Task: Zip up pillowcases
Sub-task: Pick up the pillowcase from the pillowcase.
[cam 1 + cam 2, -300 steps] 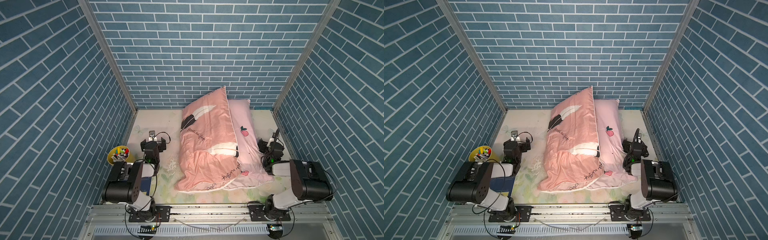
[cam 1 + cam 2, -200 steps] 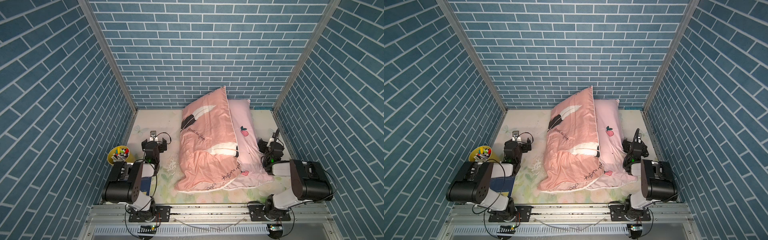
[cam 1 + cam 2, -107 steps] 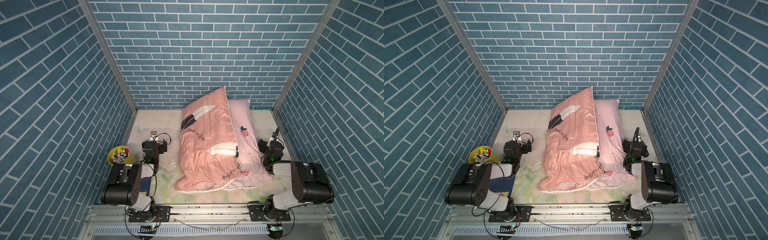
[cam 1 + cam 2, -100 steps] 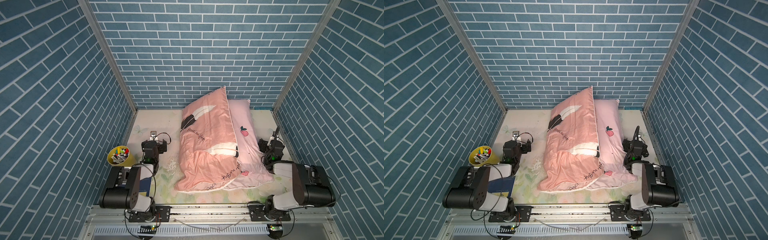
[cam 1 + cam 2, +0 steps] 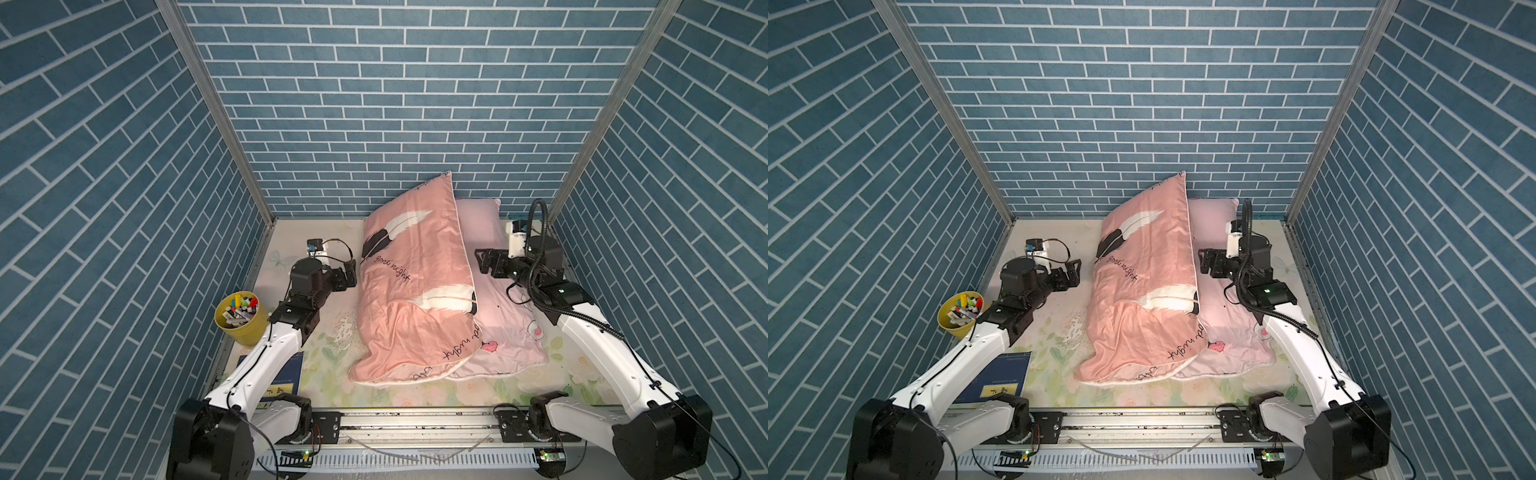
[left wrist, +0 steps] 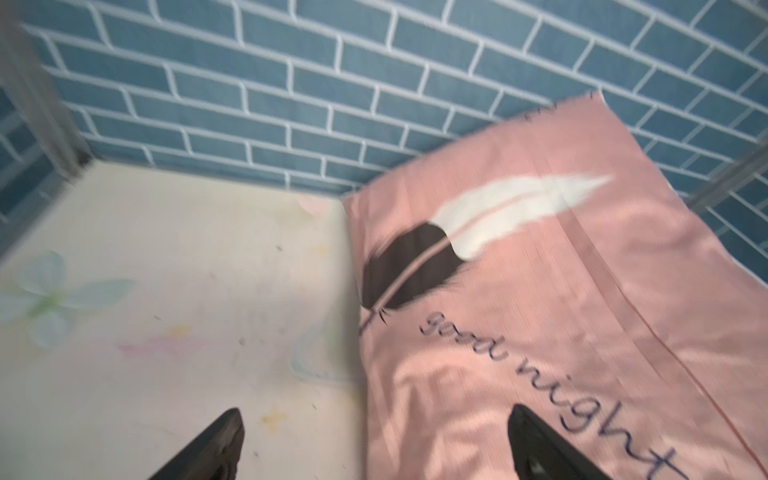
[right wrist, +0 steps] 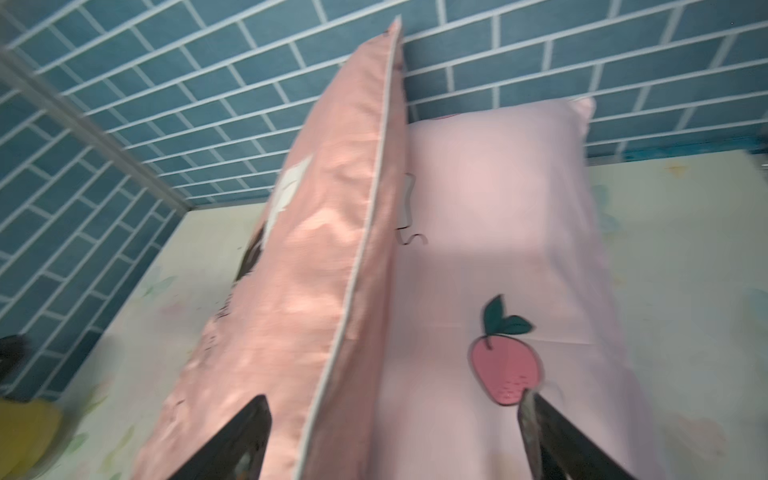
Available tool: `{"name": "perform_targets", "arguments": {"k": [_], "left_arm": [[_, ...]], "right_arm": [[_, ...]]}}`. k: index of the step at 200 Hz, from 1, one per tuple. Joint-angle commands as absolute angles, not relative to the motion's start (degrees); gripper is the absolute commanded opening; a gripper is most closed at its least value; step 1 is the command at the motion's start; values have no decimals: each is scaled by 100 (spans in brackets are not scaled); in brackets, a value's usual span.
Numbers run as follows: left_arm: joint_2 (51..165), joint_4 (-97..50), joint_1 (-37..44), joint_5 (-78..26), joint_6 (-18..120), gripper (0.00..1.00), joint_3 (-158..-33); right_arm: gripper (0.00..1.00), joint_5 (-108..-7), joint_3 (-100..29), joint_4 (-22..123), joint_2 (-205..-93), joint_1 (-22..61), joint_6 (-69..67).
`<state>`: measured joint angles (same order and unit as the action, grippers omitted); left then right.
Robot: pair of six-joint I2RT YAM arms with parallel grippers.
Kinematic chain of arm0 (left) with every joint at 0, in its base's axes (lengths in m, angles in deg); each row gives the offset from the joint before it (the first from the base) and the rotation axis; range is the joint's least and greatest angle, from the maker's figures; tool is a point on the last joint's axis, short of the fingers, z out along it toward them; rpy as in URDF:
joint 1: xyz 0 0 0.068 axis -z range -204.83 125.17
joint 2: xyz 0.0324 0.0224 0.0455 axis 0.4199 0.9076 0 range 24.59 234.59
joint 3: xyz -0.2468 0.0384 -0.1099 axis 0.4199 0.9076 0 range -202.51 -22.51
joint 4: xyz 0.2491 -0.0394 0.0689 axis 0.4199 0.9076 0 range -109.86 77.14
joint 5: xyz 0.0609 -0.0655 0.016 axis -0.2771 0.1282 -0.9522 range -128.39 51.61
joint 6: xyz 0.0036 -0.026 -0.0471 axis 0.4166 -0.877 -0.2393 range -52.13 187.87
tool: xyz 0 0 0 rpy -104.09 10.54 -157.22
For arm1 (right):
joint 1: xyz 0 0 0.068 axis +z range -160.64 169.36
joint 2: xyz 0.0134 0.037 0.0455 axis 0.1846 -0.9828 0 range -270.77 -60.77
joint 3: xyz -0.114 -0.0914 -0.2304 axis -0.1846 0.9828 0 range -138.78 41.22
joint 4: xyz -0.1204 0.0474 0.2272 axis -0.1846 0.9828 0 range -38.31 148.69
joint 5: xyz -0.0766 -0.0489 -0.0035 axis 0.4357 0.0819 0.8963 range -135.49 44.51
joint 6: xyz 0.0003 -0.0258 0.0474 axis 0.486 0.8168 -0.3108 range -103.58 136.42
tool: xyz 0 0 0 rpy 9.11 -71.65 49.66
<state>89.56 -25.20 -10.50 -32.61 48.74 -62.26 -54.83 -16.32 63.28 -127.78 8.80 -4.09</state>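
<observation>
The left gripper [image 5: 352, 275] hung open beside the salmon pillowcase [image 5: 411, 291]; the right gripper [image 5: 482, 262] hung open over the pale pink pillowcase [image 5: 500, 320].

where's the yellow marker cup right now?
In both top views the yellow marker cup sits by the left wall, beside the left arm, beyond the blue book.

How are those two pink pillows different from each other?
The salmon pillowcase carries feathers and "good night" script; the pale pink pillowcase shows pink fruit. The salmon one lies on top, overlapping the pale one beneath. The salmon one's near end is rumpled, the pale one's smoother. Both lie lengthwise toward the back wall.
</observation>
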Motion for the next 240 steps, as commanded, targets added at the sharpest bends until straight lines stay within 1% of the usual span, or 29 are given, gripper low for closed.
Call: {"name": "perform_targets", "arguments": {"k": [1,30,62,85,94,111,127,139,155,160,176,190,203,209,213,220,228,240], "left_arm": [[9120,-2376,-962,-2483,4354,100,-6232],[9336,-2629,-962,-2227,4170,100,-6232],[9719,-3006,-962,-2051,3978,100,-6231],[10156,-3508,-962,-1867,3682,100,-6220],[10334,-3663,-962,-1866,3582,100,-6215],[10662,-3596,-892,-1998,3569,100,-6232],[10915,-3779,-782,-2072,3471,100,-6382],[11146,-3900,-664,-2072,3353,100,-6435],[11490,-3726,-535,-2116,3298,100,-6644],[11585,-3650,-510,-2117,3279,98,-6716],[11780,-3635,-468,-2045,3173,89,-6832],[11826,-3714,-420,-2025,3075,76,-6865],[11789,-3734,-379,-1995,3021,61,-6915],[11749,-3721,-358,-1986,3019,53,-6954],[11714,-3703,-344,-1974,3026,48,-6986],[11646,-3674,-328,-1959,3034,39,-7041],[11552,-3632,-316,-1933,3013,29,-7111],[11397,-3522,-315,-1863,3012,14,-7270]], "right_arm": [[93,-6007,-2048,6715,-13256,1150,-758],[93,-5941,-2217,6840,-13918,1265,-672],[93,-5921,-2267,7075,-14389,1257,-479],[91,-5827,-2211,7244,-14521,1160,-438],[91,-6072,-2217,7317,-14517,1104,-484],[91,-6927,-2134,7109,-14398,1090,-611],[91,-7383,-2071,6931,-14353,1089,-796],[90,-7501,-2019,6871,-14370,1094,-836],[89,-7384,-2045,7059,-14479,1090,-773],[88,-7343,-2064,7119,-14517,1090,-760],[84,-7326,-2068,7161,-14586,1090,-773],[81,-7366,-2033,7092,-14610,1089,-856],[72,-7427,-2058,7061,-14633,1098,-897],[66,-7438,-2074,7061,-14630,1096,-898],[60,-7447,-2081,7070,-14622,1098,-906],[46,-7464,-2107,7083,-14610,1098,-895],[32,-7485,-2140,7091,-14578,1105,-898],[19,-7514,-2207,7127,-14502,1124,-890]]}}
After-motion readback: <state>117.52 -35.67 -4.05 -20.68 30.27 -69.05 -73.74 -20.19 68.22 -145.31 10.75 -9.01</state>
